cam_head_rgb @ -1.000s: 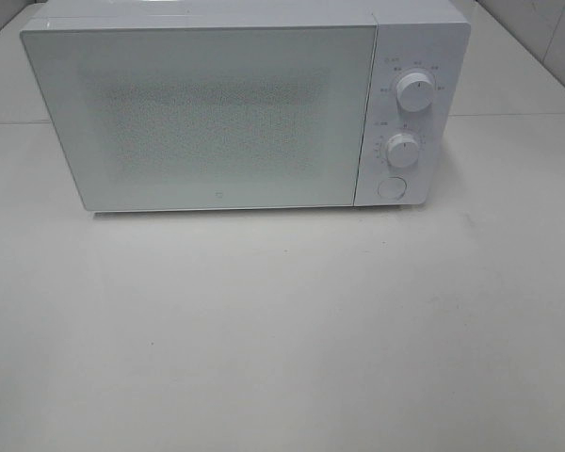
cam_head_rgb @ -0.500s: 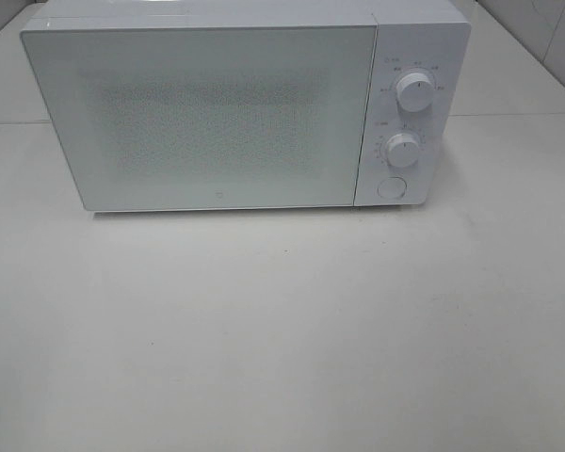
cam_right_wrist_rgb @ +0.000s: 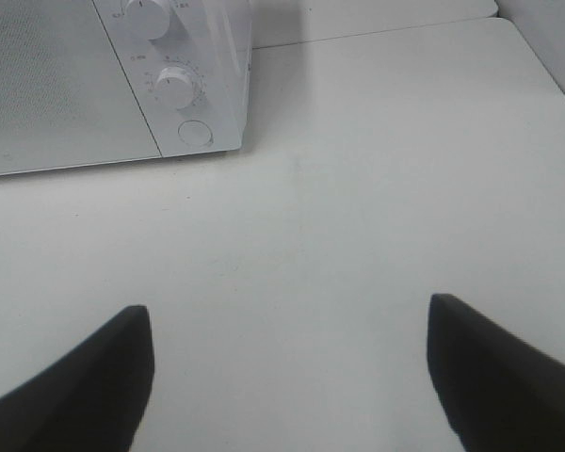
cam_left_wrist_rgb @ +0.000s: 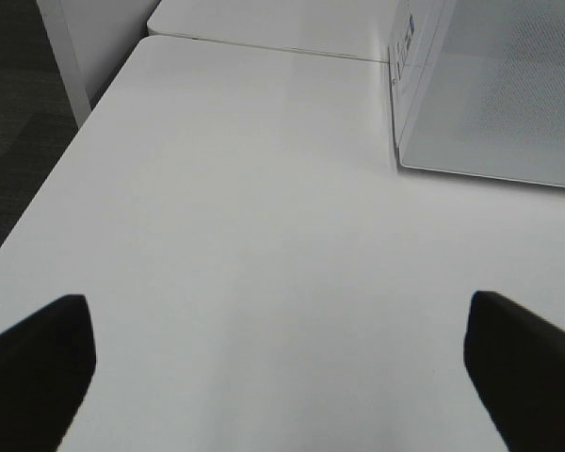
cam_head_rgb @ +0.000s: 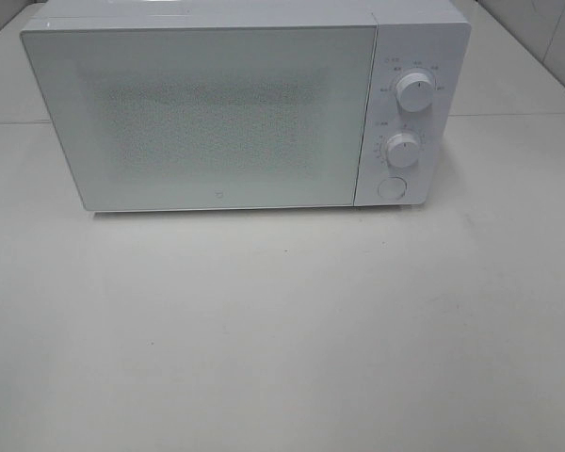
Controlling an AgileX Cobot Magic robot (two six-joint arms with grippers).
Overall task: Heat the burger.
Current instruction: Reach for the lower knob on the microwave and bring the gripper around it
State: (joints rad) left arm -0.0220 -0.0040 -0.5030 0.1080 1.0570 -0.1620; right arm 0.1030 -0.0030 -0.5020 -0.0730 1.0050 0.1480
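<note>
The burger is out of view in every frame. A white microwave [cam_head_rgb: 235,108] stands at the back of the white table [cam_head_rgb: 282,330], its door shut, with two dials [cam_head_rgb: 414,91] and a round button [cam_head_rgb: 391,187] on its right panel. My left gripper [cam_left_wrist_rgb: 278,372] hovers over bare table to the left of the microwave [cam_left_wrist_rgb: 494,89], jaws wide apart and empty. Off the microwave's right front corner [cam_right_wrist_rgb: 184,85], my right gripper [cam_right_wrist_rgb: 292,367] is open over the table, nothing between its dark fingers [cam_right_wrist_rgb: 494,372]. Neither arm shows in the high view.
The table's left edge [cam_left_wrist_rgb: 38,202] drops to a dark floor. A seam [cam_head_rgb: 518,115] runs between two tabletops behind the microwave. A wall rises at the far right.
</note>
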